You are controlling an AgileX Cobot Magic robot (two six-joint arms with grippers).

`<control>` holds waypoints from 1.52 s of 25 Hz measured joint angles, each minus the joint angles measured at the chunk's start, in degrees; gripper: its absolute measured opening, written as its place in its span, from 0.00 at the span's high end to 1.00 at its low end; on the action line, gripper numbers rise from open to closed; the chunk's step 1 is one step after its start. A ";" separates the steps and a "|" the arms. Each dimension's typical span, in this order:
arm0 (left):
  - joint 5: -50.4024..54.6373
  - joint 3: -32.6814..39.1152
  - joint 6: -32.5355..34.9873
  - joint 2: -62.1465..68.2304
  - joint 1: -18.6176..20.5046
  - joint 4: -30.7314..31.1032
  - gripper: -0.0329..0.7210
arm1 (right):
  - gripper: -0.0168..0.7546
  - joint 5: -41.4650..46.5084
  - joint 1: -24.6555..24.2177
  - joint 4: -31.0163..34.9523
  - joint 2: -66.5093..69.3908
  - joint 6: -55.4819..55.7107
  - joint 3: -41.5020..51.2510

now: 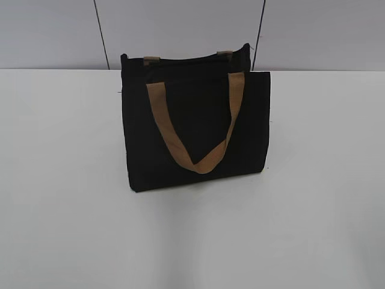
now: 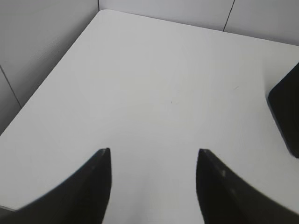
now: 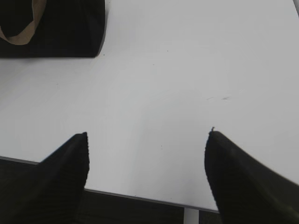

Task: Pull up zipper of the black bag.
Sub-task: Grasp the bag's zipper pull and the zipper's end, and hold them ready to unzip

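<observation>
- The left gripper [image 2: 154, 161] hovers over bare white bench [image 2: 154, 84], jaws part open and holding nothing; the bag's corner shows at the view's right edge.
- The right gripper [image 3: 147, 140] hangs above the bench's near edge, jaws wide apart and empty.
- Mid-bench, the black bag [image 1: 195, 129] stands upright, broad side facing the exterior camera, long axis running left to right, tan strap [image 1: 195, 129] drooping down its front.
- Grey wall panels [image 1: 180, 30] stand behind.
</observation>
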 joint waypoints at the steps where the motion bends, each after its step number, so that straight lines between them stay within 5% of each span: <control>1: 0.00 0.00 0.00 0.00 0.00 0.00 0.38 | 0.22 0.00 0.00 0.00 0.00 0.00 0.00; 20: -2.11 -0.56 0.00 5.63 0.00 -0.61 0.38 | 0.22 0.00 0.00 0.00 0.00 0.05 0.00; 31: -30.89 -1.34 0.45 22.82 0.00 -7.29 0.38 | 0.22 0.00 0.00 0.00 0.00 0.05 0.00; 38: -61.32 7.15 4.07 36.01 -0.05 -7.67 0.38 | 0.22 0.00 0.00 0.00 0.00 0.05 0.00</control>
